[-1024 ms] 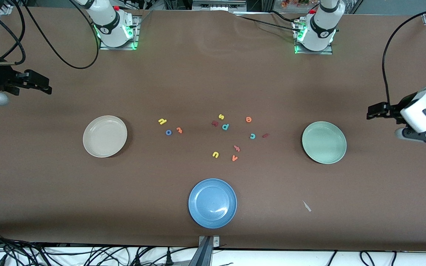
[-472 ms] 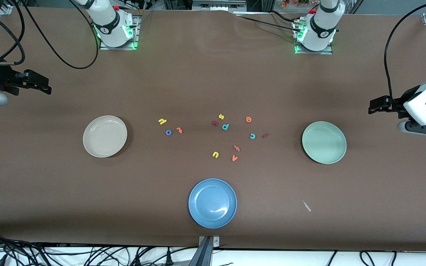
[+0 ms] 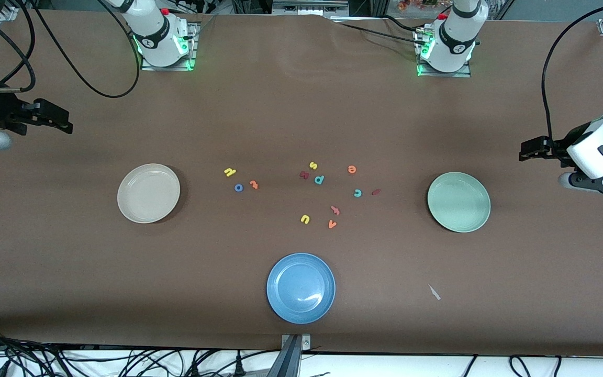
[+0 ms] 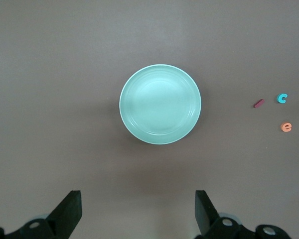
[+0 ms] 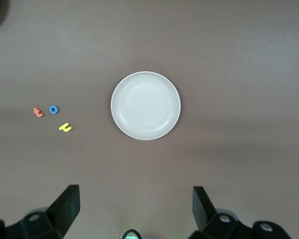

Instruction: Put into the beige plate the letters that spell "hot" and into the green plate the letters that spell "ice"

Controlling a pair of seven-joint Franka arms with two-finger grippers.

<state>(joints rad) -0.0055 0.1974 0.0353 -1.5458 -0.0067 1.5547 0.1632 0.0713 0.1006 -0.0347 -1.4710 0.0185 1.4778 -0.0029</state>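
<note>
The yellow h (image 3: 230, 172), blue o (image 3: 238, 187) and orange t (image 3: 253, 184) lie together on the table beside the empty beige plate (image 3: 148, 192). The orange e (image 3: 352, 168), teal c (image 3: 357, 192) and dark red i (image 3: 376, 192) lie toward the empty green plate (image 3: 458, 201). My left gripper (image 3: 529, 150) hangs open over bare table at the left arm's end; its wrist view shows the green plate (image 4: 160, 104), i (image 4: 259, 103), c (image 4: 282, 98) and e (image 4: 286, 127). My right gripper (image 3: 65, 123) hangs open at the right arm's end, seeing the beige plate (image 5: 145, 105), t (image 5: 38, 112), o (image 5: 54, 109) and h (image 5: 65, 127).
A blue plate (image 3: 301, 288) sits nearest the front camera. Other letters lie mid-table: dark red k-like letter (image 3: 304, 174), yellow s (image 3: 313, 165), teal p (image 3: 319, 179), yellow u (image 3: 305, 219), orange v (image 3: 332, 224), a pinkish letter (image 3: 335, 210). A small pale scrap (image 3: 434, 292) lies nearby.
The left arm's hand has shifted a little toward the robots' bases, still open. The right arm, the plates and the letters have not moved.
</note>
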